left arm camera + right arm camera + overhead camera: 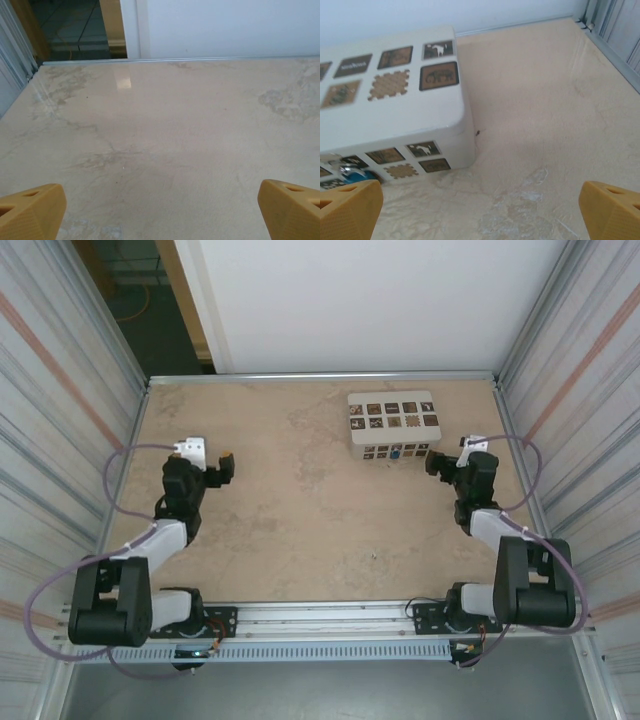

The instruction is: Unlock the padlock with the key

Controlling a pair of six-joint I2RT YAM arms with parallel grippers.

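The tiny blue padlock (356,174) with its silvery metal part hangs low on the front face of the white box (395,112), at the lower left of the right wrist view. From above, the padlock (397,452) is a blue speck on the box's near side. My right gripper (480,220) is open, its yellow fingertips (350,207) wide apart over bare table just right of the box corner, with the padlock by the left fingertip. My left gripper (160,215) is open over bare table, far left of the box, with nothing between its fingertips (30,210).
The white box (392,425) with brown grid squares stands at the back right of the beige table (300,520). Corrugated metal walls close both sides and a white wall the back. A small dark speck (478,132) lies at the box's right corner.
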